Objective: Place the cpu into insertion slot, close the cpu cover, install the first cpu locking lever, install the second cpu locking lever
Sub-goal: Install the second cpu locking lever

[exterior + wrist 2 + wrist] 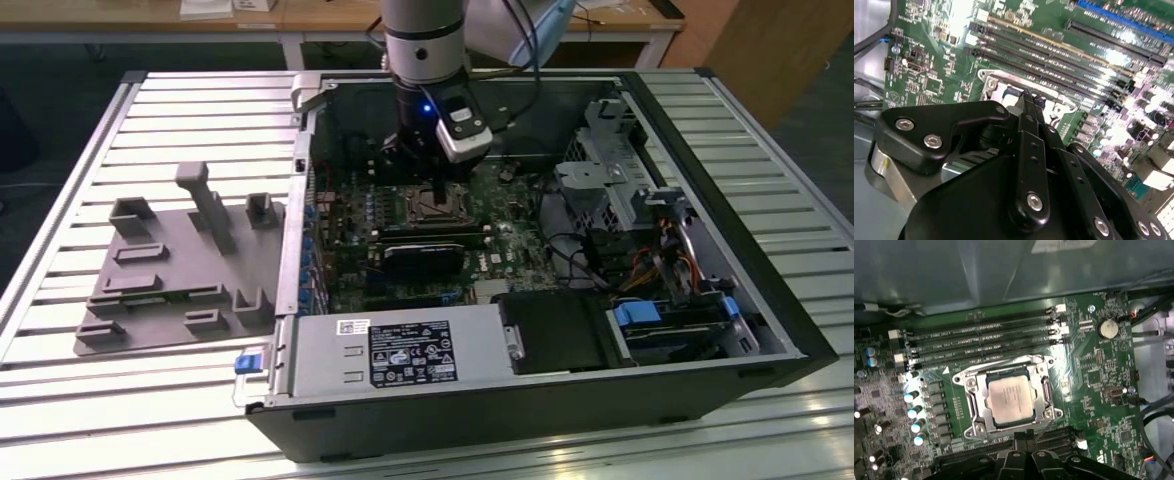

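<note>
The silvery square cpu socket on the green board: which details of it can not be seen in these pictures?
- Exterior view: insertion slot, partly hidden by the black hand.
- Second wrist view: the hand's black links cover most of the slot.
- First wrist view: locking levers beside the silvery-beige cpu distinguishable, but whether latched unclear.

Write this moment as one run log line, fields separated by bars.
cpu: seated in insertion slot | cpu cover: down around cpu | gripper: fingers together at socket edge, holding nothing

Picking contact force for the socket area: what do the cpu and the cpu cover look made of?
The cpu: likely metal lid, pale matte silvery-beige, softly reflecting light. The cpu cover: probably stamped sheet metal, bright silver with sharp glints along its frame.
</note>
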Available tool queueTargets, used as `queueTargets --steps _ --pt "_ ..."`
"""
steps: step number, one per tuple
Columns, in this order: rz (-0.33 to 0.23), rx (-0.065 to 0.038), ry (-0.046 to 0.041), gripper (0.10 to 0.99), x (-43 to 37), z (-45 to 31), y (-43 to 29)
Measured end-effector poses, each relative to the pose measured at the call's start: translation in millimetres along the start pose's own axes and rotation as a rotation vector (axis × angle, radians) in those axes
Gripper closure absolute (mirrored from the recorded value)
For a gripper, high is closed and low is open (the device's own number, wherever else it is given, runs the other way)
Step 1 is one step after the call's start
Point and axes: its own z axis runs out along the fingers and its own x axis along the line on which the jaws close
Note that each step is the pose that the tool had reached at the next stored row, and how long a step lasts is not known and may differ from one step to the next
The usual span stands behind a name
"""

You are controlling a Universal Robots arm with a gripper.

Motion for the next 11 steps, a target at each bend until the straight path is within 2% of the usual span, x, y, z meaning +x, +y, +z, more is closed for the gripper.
queueTargets --steps 5,7,11 --pt "0.002 -0.013 0.0030 0.980 -1.7 0.8 -8.7" --pt "0.004 -0.028 0.0060 0.980 -2.3 1.2 -11.6" --pt "0.010 -0.068 0.0146 0.980 -3.2 1.9 -16.4"
